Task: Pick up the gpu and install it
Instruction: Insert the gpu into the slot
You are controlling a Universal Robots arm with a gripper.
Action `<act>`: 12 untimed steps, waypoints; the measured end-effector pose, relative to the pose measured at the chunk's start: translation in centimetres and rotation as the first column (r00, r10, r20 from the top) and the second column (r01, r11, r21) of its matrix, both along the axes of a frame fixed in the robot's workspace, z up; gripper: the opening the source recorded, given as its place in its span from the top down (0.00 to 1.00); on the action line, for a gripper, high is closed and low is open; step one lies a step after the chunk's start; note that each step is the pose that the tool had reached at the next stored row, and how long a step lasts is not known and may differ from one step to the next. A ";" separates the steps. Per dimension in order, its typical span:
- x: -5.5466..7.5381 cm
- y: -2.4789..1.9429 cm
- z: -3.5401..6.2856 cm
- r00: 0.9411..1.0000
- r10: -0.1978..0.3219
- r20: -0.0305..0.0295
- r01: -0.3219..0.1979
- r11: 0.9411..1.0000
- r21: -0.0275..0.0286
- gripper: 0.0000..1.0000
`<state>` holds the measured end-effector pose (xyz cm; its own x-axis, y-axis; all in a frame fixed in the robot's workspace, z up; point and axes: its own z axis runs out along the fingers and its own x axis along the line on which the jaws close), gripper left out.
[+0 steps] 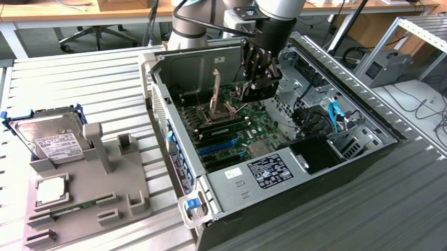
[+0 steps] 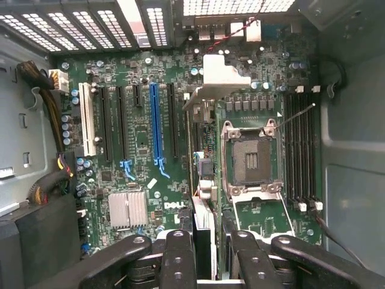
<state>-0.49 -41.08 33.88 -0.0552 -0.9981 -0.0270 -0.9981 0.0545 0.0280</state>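
Exterior view: one tool (image 1: 257, 86) is hanging inside the open PC case (image 1: 363, 157), pinching one gpu (image 1: 215, 93) edge-on above the motherboard (image 1: 244, 137). Wrist view: gpu (image 2: 203, 180) is sitting between two fingers (image 2: 178, 259), one blue slot (image 2: 154, 123) beside it.

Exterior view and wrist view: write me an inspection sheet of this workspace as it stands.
Surface: ribbed metal table carrying an open computer case.
Job's things: the gpu is edge-on over the motherboard, beside the empty CPU socket; whether it is seated cannot be told.
Clutter: a grey holder at the exterior view's left, with a hard drive, a square chip and a memory stick.
Grippers: the gripper is inside the case, closed on the gpu.
Cables: a blue cable and a wire bundle inside the case.
Surroundings: an office chair and desks behind.
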 end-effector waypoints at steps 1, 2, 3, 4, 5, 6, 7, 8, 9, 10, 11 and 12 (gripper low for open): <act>0.0 0.00 0.00 1.000 0.006 0.000 -0.006 1.000 0.000 0.71; 0.0 0.00 0.00 1.000 0.010 0.000 -0.010 1.000 0.000 0.71; 0.0 0.00 0.00 1.000 0.014 0.000 -0.014 1.000 0.000 0.71; 0.0 0.00 0.00 1.000 0.018 0.000 -0.018 1.000 0.000 0.71; 0.0 0.00 0.00 1.000 0.022 0.000 -0.022 1.000 0.000 0.71; 0.0 0.00 0.00 1.000 0.027 0.000 -0.027 1.000 0.000 0.71; 0.0 0.00 0.00 1.000 0.030 0.000 -0.030 1.000 0.000 0.71; 0.0 0.00 0.00 0.999 0.034 0.000 -0.034 0.999 0.000 0.71; 0.0 0.00 0.00 0.999 0.038 0.000 -0.038 0.999 0.000 0.71; 0.0 0.00 0.00 0.999 0.042 0.000 -0.042 0.999 0.000 0.71; 0.0 0.00 0.00 0.999 0.047 0.000 -0.047 0.999 0.000 0.71; 0.0 0.00 0.00 0.999 0.053 0.000 -0.053 0.999 0.000 0.71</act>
